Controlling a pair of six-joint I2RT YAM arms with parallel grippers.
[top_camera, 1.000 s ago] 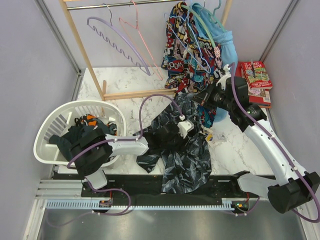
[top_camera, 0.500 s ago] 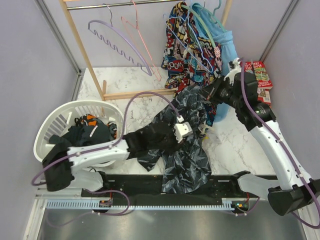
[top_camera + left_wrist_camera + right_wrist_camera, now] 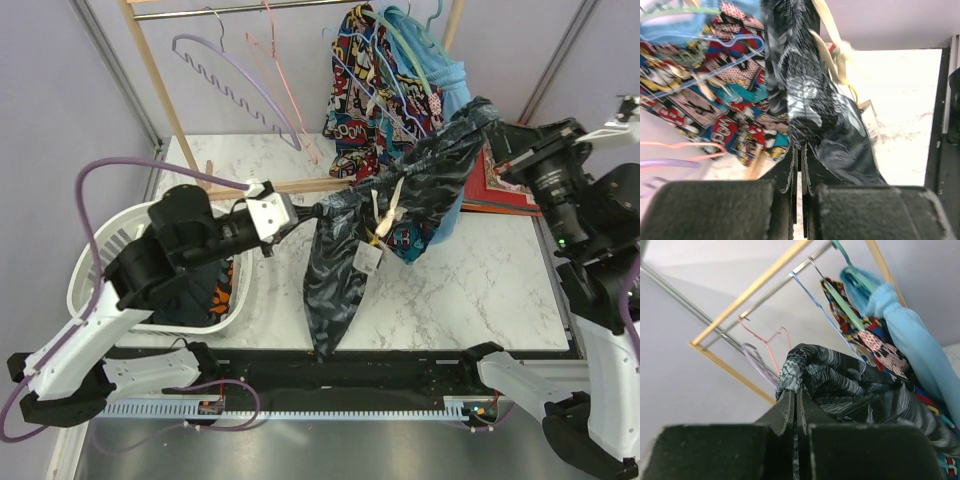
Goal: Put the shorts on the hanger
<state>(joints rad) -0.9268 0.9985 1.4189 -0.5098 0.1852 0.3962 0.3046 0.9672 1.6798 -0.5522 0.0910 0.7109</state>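
Marble table (image 3: 480, 290) below us no longer holds the shorts (image 3: 335, 270): we have lifted them up.
A second ago only one end was held up and our left gripper (image 3: 303, 212) was spread wide. Now it is pressed together, pinching one end. The shorts sag in the middle, in front of the hanger (image 3: 825, 315) on the rail. Our right gripper (image 3: 492, 128) pinches the other end, higher up. We think hanging comes next.

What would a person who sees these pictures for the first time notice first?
The dark shorts hang stretched in the air between the left gripper and the right gripper, both shut on them. Behind, a bright comic-print garment hangs on the rack.
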